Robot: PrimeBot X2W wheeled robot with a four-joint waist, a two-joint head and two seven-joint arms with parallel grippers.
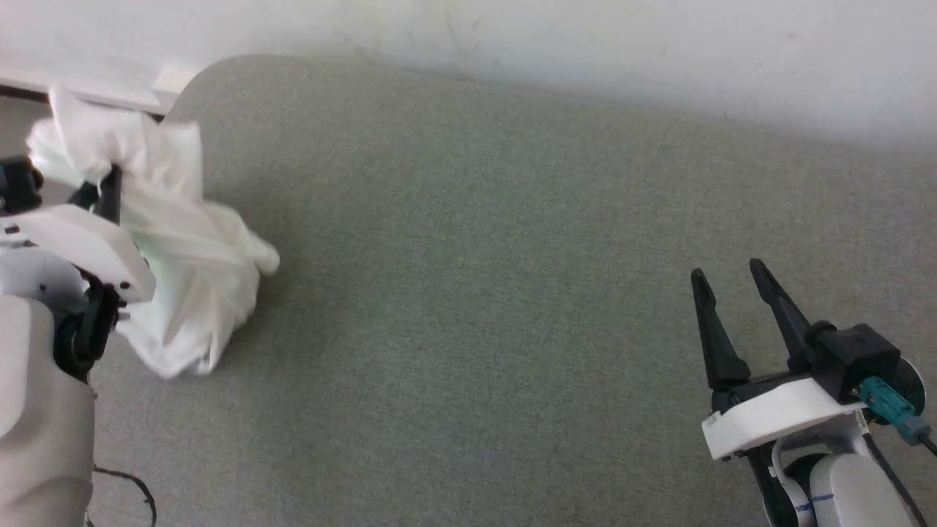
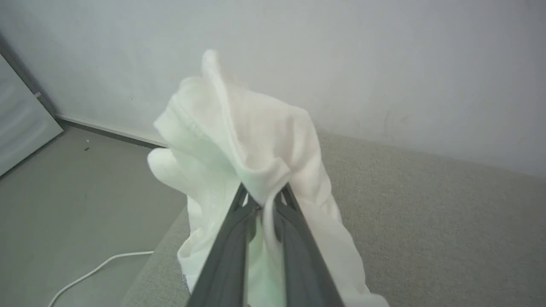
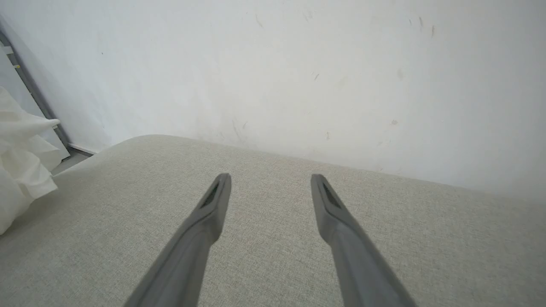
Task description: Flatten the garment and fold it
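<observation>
The garment (image 1: 187, 249) is a crumpled white bundle of thin fabric at the far left of the grey cushioned surface (image 1: 476, 293). Part of it is lifted and part trails down onto the surface. My left gripper (image 1: 110, 183) is shut on its upper folds; in the left wrist view the fabric (image 2: 239, 140) bunches over the pinched fingertips of the left gripper (image 2: 263, 194). Some stitching is visible, but no patch. My right gripper (image 1: 728, 274) stands open over bare surface at the lower right, far from the garment. The right wrist view shows the right gripper (image 3: 269, 181) spread with nothing between, and the garment's edge (image 3: 21, 162) at far left.
A white wall (image 1: 585, 44) runs along the back of the surface. The surface's rounded left corner (image 1: 212, 73) is close behind the garment. Beyond it lies grey floor (image 2: 64, 204) with a white cable (image 2: 94, 268) and a pale panel (image 2: 21, 119).
</observation>
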